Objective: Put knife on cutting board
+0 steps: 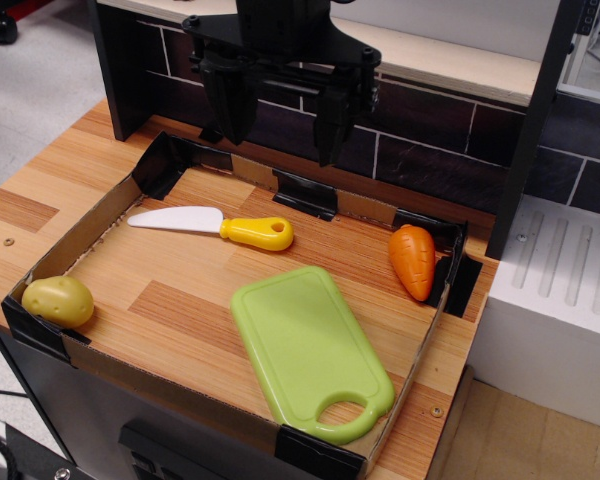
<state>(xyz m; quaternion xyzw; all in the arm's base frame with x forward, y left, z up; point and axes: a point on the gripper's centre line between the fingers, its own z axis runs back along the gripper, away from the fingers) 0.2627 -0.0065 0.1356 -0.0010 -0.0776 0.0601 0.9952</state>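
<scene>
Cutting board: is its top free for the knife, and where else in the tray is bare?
The cutting board is entirely bare. Open wood also lies between the knife and the potato, and between the knife handle and the carrot. It is tightest at the right wall by the carrot. The gripper hangs open above the back wall.

Knife [215,226] lies at ten o'clock of the cutting board [305,345], apart; open-jawed gripper [285,110] hangs at twelve.

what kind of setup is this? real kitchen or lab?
Looks like a lab mock-up of a kitchen, not a real one. The food is toy plastic: a carrot and a potato. The wooden table is fenced with taped cardboard, and an open claw hangs above.
</scene>
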